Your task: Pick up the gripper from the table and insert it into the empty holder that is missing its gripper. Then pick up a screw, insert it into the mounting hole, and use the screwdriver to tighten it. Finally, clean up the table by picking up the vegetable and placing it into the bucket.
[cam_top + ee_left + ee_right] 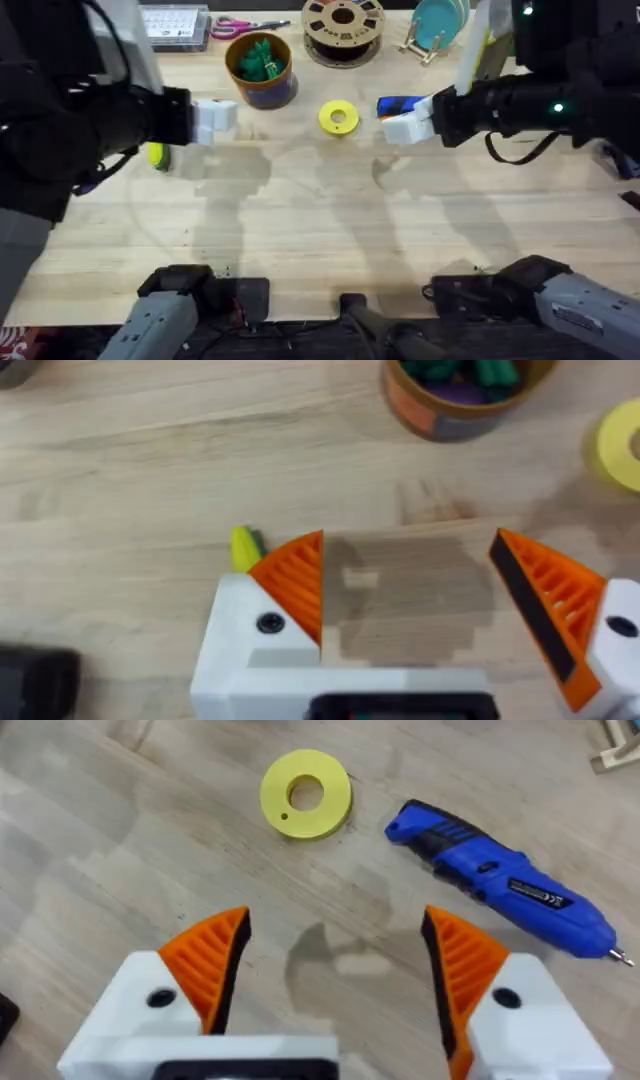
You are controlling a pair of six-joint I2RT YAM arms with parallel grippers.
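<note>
Left gripper point(410, 595): fingers spread, nothing held; bare table point(150, 470) between them.
Bucket point(460, 395): ahead of the left gripper, green vegetable point(455, 370) inside; judged light, rigid.
Right gripper point(335, 970): fingers spread, nothing held.
Screwdriver point(500, 880): just ahead of the right gripper, lying flat; judged stiff, smooth, best gripped mid-barrel.

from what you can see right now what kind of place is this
Probably a maker or robotics workbench: a filament spool, a blue electric screwdriver and scissors lie on a wooden table with two robot arms working over it.
</note>
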